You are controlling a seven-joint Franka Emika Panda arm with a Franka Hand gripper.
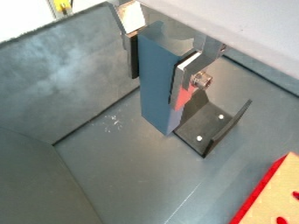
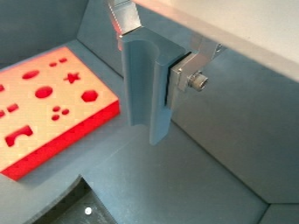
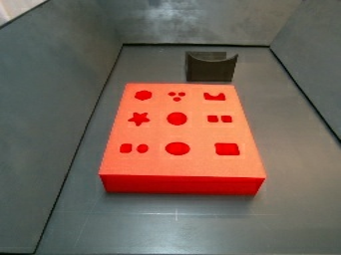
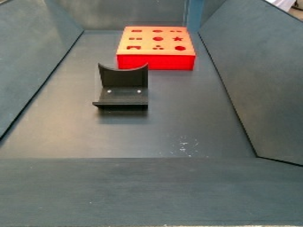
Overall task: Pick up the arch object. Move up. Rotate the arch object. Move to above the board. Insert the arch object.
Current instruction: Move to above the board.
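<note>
Your gripper [image 2: 149, 44] clamps the arch object [image 2: 147, 87], its long axis hanging downward, with the board [image 2: 47, 101] off at nine o'clock.

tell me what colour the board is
Bright red, with darker-red cut-outs; the board shows best in a side view.

My gripper [image 2: 149, 44] hanging high above the fixture [image 1: 208, 128], jaws clamped on the upright arch object [image 2: 146, 87], one silver finger [image 1: 187, 80] against its side
</note>
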